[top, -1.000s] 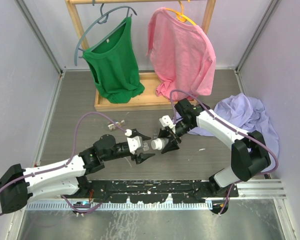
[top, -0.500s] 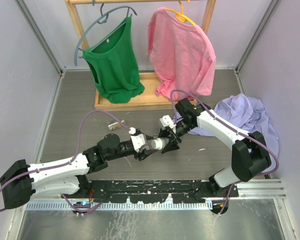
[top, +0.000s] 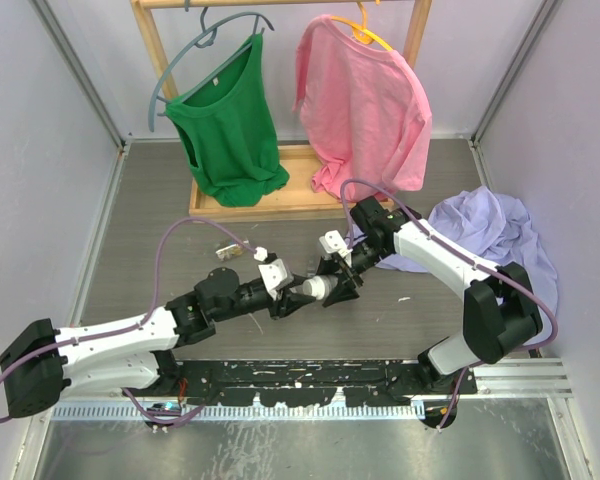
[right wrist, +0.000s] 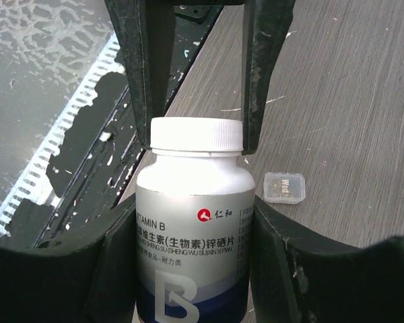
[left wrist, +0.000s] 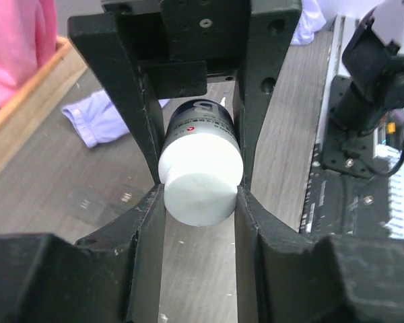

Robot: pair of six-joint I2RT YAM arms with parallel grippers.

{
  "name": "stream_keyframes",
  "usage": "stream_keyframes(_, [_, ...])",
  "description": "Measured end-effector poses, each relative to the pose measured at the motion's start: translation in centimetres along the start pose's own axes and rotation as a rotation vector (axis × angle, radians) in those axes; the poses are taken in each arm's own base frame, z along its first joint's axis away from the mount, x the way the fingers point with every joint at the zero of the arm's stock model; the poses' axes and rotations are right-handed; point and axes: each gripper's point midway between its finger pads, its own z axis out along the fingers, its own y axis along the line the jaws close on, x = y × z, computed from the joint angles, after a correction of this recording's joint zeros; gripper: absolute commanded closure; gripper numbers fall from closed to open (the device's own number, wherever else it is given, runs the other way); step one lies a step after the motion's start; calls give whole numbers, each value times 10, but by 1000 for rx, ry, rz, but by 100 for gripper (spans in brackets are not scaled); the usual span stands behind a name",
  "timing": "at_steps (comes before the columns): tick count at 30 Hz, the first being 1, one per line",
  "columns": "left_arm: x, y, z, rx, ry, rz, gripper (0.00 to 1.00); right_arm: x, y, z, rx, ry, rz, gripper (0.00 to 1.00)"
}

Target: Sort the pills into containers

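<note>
Just above the middle of the table (top: 160,220), the pill bottle (top: 316,288) lies on its side in the air between the two arms. The right gripper (right wrist: 194,225) is clamped on its labelled body, one finger on each side. The left gripper (top: 292,293) is closed on the white cap (left wrist: 200,192), with both pads touching it (no gap shows on either side in the left wrist view). Several small clear containers sit on the table near the bottle. Far back hang a green shirt (top: 228,130) and a pink shirt (top: 365,100); a lilac cloth (top: 490,235) lies to the right.
</note>
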Motion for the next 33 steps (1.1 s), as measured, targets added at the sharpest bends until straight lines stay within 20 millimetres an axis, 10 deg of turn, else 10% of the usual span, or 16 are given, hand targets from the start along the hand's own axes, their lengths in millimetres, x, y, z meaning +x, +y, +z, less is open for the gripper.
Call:
stream_keyframes(14, [-6, -2, -15, -249, 0, -886, 99, -10, -3, 6, -12, -46, -39, 99])
stream_keyframes(24, [-4, 2, -17, -326, 30, -1031, 29, -5, -3, 5, -8, -30, -26, 99])
stream_keyframes(33, [-15, 6, -58, -315, -34, -861, 1, 2, -3, 2, 1, -4, -7, 99])
